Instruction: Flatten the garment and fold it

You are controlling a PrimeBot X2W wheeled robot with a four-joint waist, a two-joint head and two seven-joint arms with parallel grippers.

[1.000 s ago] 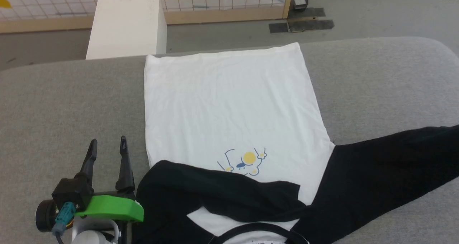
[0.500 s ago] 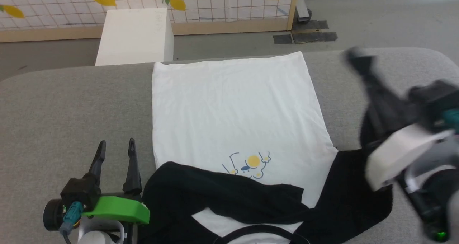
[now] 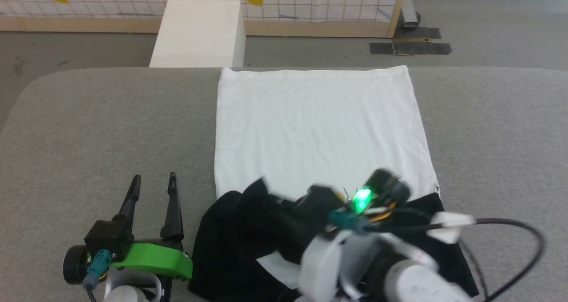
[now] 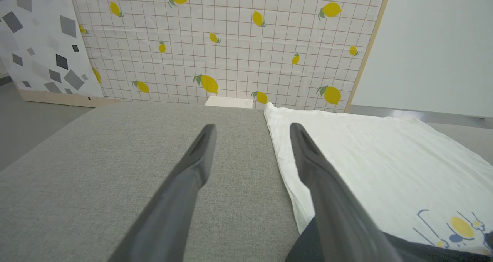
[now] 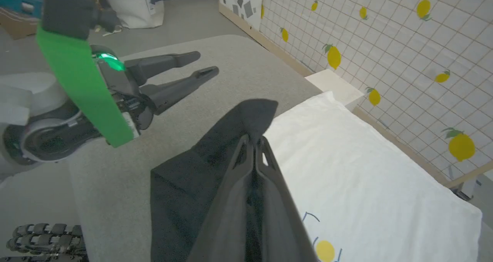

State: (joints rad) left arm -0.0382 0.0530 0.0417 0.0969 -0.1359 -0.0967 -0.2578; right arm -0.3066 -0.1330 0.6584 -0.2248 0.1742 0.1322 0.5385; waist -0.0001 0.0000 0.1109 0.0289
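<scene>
Here the garment (image 3: 317, 129) lies on the grey padded surface (image 3: 88, 129), its white body spread smooth with the hem along the far edge and its black cloth bunched toward the near edge, partly covering the cartoon print (image 4: 450, 227). The right gripper (image 5: 254, 144) has its fingers pressed together on a fold of the black sleeve (image 5: 246, 115), which it holds lifted above the chest area, with the tip of the cloth standing up past the fingertips. The left gripper (image 3: 153, 177) hovers over bare surface near the near-left corner, just beside the garment's left edge, fingers spread wide and holding nothing. This looks like the sleeve-folding step: the body is flat enough, and the sleeve is being brought inward. The next move probably calls for laying that sleeve straight across the chest and letting go without dragging or wrinkling the white cloth beneath. As for containers, a white block (image 3: 199, 31) stands on the floor beyond the far edge, its top plain and closed, and a pale bag (image 5: 133, 7) sits on the floor farther off, its contents too small to make out.
</scene>
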